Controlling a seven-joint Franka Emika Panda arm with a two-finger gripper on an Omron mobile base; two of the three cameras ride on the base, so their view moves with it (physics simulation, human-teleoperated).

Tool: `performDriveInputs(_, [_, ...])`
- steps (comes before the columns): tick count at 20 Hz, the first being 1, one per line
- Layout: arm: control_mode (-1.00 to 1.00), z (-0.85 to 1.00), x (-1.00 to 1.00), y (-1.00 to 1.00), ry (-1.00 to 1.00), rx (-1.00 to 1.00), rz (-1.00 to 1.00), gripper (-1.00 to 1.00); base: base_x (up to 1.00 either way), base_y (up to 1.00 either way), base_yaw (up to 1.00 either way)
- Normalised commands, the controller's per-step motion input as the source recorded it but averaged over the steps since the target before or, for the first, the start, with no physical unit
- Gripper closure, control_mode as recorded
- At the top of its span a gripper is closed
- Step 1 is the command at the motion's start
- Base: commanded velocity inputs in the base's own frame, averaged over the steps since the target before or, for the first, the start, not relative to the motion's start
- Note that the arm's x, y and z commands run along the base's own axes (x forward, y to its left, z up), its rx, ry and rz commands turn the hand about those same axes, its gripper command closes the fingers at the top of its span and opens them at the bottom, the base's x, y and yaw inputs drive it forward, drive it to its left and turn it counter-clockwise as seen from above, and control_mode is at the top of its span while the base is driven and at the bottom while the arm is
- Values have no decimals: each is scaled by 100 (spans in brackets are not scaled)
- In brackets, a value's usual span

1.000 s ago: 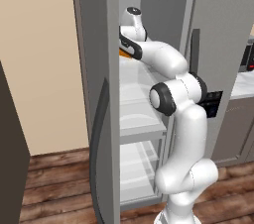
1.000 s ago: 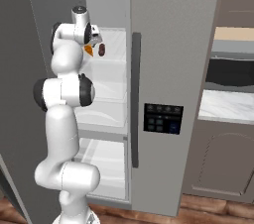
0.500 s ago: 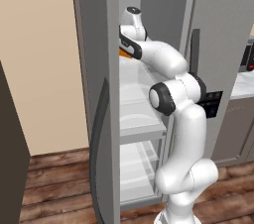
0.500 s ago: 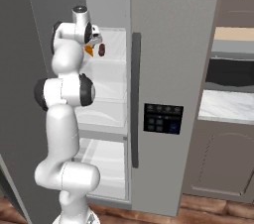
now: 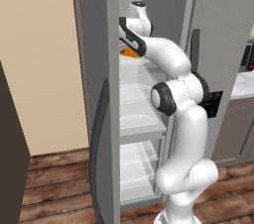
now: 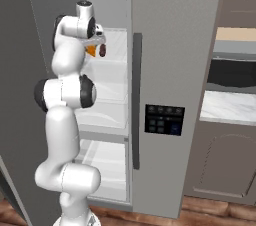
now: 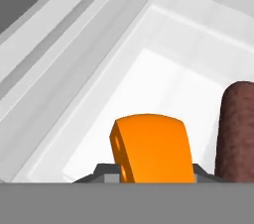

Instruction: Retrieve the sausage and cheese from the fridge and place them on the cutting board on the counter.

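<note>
Inside the tall grey double-door fridge, on its upper white shelf, I see my gripper clenched around one orange cheese wedge; one reddish-brown sausage lies flat beside it.

flat, even rendered light, soft shadows, no glare; edges slightly soft and pixelated.

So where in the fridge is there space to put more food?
Bare white shelf lies behind the cheese and left of the sausage. The lower shelves look bare too. It's crowded at the gripper.
</note>
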Motion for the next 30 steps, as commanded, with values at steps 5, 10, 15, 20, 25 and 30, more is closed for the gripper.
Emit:
performDriveInputs(5, [-100,4,-100,0,0,8,-1,100,0,0,0])
performDriveInputs(10, [-100,0,-100,-1,0,4,-5,100,0,0,0])
performDriveInputs(15, [-100,-6,-100,-22,0,0,-6,100,0,0,0])
performDriveInputs(20, [-100,8,-100,-55,-2,0,-5,100,0,0,0])
performDriveInputs(25, [-100,1,-100,-53,-2,0,0,100,0,0,0])
performDriveInputs(30, [-100,0,-78,-1,-1,0,2,100,0,0,0])
